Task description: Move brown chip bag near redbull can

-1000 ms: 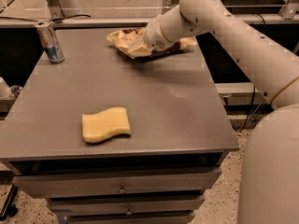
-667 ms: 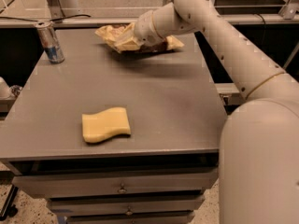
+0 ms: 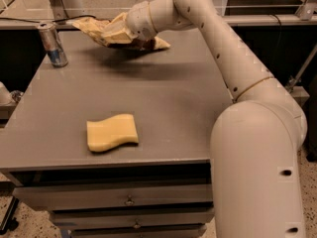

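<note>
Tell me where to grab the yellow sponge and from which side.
Grip the yellow sponge across its narrower front-to-back span, coming straight down: it lies flat on the table with wavy long edges exposed. The gripper is busy at the back, holding the brown chip bag.

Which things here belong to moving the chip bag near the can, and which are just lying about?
Job: brown chip bag, held off the table by the gripper at the back; redbull can, back left corner.
Lying about: yellow sponge, front left.
</note>
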You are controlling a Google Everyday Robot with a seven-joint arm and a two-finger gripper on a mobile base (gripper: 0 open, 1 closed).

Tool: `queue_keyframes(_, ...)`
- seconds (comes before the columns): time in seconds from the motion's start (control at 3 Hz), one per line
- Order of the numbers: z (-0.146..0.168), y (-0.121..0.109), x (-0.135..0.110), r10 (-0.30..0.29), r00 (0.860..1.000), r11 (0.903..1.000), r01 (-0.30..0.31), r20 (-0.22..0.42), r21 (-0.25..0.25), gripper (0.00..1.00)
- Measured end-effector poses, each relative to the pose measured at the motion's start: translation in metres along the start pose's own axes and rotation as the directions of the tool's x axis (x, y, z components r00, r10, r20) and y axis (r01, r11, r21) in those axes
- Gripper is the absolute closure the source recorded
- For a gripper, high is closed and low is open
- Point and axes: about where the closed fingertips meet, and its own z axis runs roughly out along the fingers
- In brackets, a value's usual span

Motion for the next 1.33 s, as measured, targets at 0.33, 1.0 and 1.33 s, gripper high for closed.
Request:
queue_keyframes(0.33, 0.008, 0.021, -0.008, 0.018, 1.000, 0.9977, -0.017, 0.004, -0.065, 1.00)
queue_keyframes(1.0, 0.031, 0.077, 0.004, 0.091, 0.995, 0.9782, -0.095, -0.028, -0.185, 1.00)
queue_keyframes(1.33, 0.040, 0.090, 0.016, 0.112, 0.992, 0.9703, -0.120, -0.051, -0.210, 1.00)
